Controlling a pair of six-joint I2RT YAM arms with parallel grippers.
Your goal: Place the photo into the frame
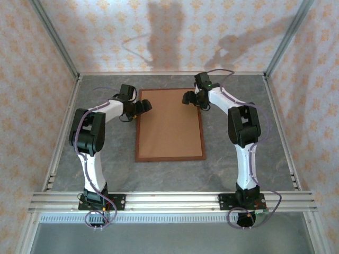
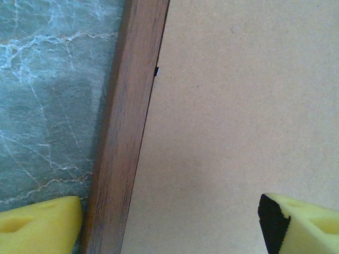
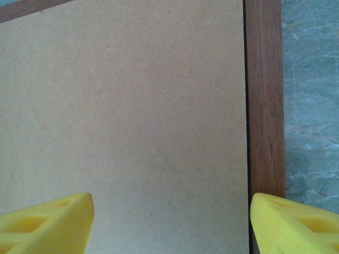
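Your frame (image 1: 169,157) lay flat at the middle of the table (image 1: 169,180), with the board (image 1: 169,124) facing up. Your left gripper (image 1: 142,107) hung spread wide over the frame's upper left rail, a pad (image 2: 37,225) on each side of it. Your right gripper (image 1: 189,98) stood a little less wide at the upper right corner, holding nothing. You could not tell whether any pad touched the wood.

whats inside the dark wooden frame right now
A plain brown flat backing board fills the thin reddish-brown rectangular wooden frame edge to edge. Whatever lies beneath the board is covered and cannot be seen.
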